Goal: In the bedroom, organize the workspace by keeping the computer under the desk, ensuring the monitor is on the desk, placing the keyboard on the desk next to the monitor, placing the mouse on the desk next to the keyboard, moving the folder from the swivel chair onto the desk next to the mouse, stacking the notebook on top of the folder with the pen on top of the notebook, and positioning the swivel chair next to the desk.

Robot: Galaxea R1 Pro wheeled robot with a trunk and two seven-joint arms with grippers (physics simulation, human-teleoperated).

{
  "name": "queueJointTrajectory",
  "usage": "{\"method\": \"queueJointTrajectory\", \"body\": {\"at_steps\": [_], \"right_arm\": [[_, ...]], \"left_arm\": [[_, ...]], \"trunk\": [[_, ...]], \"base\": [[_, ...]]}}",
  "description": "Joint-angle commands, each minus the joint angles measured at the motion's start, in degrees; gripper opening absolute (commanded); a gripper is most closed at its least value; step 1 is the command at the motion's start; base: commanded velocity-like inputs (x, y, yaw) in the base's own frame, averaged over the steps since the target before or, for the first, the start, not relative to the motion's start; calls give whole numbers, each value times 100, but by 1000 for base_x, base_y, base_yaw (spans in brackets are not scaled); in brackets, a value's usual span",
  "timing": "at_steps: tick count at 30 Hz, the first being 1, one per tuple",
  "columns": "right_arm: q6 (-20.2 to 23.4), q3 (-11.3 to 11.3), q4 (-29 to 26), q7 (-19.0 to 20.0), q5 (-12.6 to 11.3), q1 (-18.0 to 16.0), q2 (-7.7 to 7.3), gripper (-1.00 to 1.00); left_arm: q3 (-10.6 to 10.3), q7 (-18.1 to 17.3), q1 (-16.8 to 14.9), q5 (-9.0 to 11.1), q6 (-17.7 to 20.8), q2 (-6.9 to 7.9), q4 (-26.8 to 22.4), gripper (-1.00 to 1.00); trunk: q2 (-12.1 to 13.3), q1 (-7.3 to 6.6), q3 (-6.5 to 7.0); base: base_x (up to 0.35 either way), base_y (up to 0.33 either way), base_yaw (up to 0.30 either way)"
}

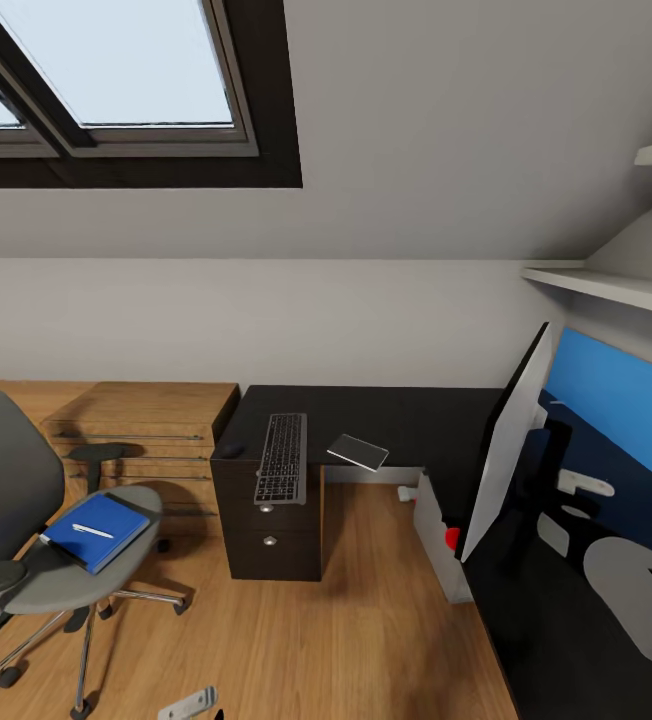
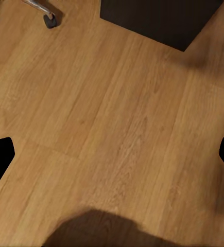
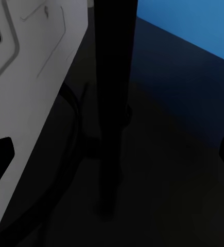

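The black desk (image 1: pixel 406 415) runs along the wall and turns toward me on the right. On it lie the keyboard (image 1: pixel 282 458), the small black mouse (image 1: pixel 229 450) at its left, and the flat notebook (image 1: pixel 358 452) at its right. The monitor (image 1: pixel 506 450) stands edge-on at the right, white back toward my right arm (image 1: pixel 626 590). The pale computer (image 1: pixel 434 530) sits under the desk. The blue folder (image 1: pixel 96 530) lies on the swivel chair (image 1: pixel 26 500), with the white pen (image 1: pixel 93 531) on top. My right gripper (image 3: pixel 112 159) is open beside the monitor's black stand (image 3: pixel 112 103). My left gripper (image 2: pixel 112 159) hangs open over the floor.
A light wooden chest (image 1: pixel 146 425) stands between chair and desk. The black drawer unit (image 1: pixel 271 530) carries the desk's left end; its base (image 2: pixel 158 20) and a chair castor (image 2: pixel 50 20) appear in the left wrist view. A blue panel (image 1: pixel 616 400) and white shelves (image 1: pixel 616 285) are at the right.
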Motion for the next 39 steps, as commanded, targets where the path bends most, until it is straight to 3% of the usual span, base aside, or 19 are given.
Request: {"method": "queueJointTrajectory", "body": {"at_steps": [1, 14, 39], "right_arm": [[-40, -12, 12, 7, -38, -3, 1, 100], [-65, -12, 39, 0, -36, 89, 164, 100], [-393, -12, 47, -38, -44, 100, 169, 100]], "left_arm": [[-46, 40, -9, 60, -46, 9, -7, 100], [-46, 40, -9, 60, -44, 43, -10, 100], [-46, 40, -9, 69, -36, 132, 5, 100]], "trunk": [[-6, 1, -8], [-6, 1, -8], [-6, 1, -8]], "base": [[0, 0, 0], [0, 0, 0], [0, 0, 0]]}}
